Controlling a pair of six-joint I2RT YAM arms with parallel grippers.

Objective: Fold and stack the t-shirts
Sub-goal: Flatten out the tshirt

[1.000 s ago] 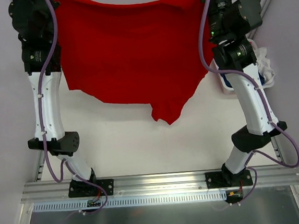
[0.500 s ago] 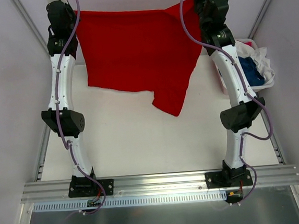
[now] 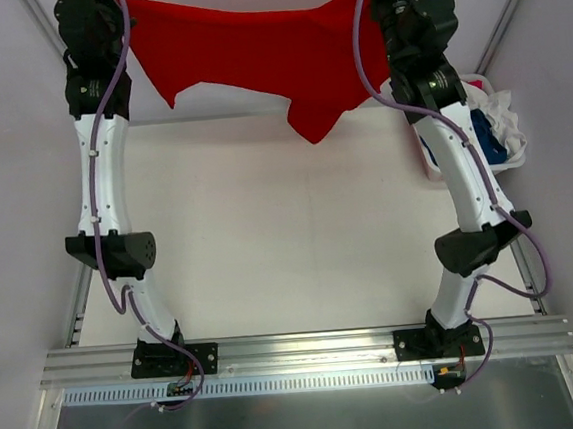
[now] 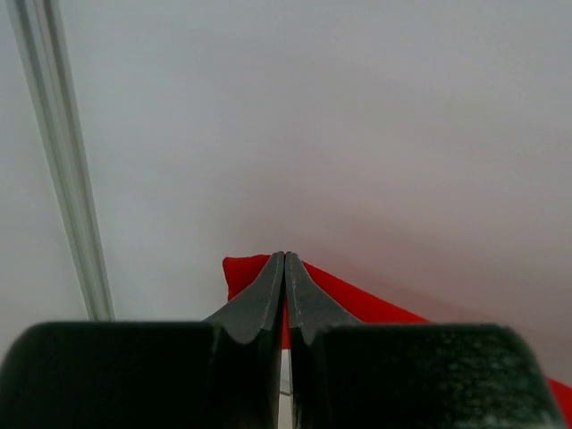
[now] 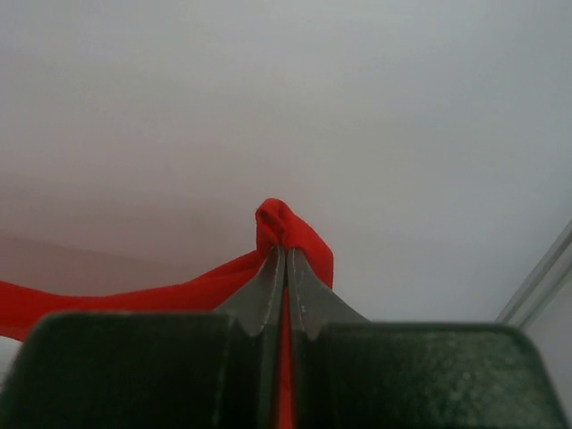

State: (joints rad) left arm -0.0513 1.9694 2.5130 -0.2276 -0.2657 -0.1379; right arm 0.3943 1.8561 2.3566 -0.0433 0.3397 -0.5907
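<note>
The left gripper (image 4: 284,259) is pressed shut on one corner of the red t-shirt (image 3: 252,47), and the right gripper (image 5: 286,253) pinches the opposite corner, where the cloth bunches just above its fingertips. The shirt hangs stretched between the two raised arms over the far end of the table (image 3: 268,236), with one flap hanging lower near the right arm. Beside the right arm, a basket (image 3: 428,165) holds a blue shirt (image 3: 488,142) and a white shirt (image 3: 504,115).

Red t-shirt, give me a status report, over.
Left gripper and right gripper shut, each pinching the red t-shirt. Shirt hangs spread between them, far side. Basket right, not in the way.
</note>
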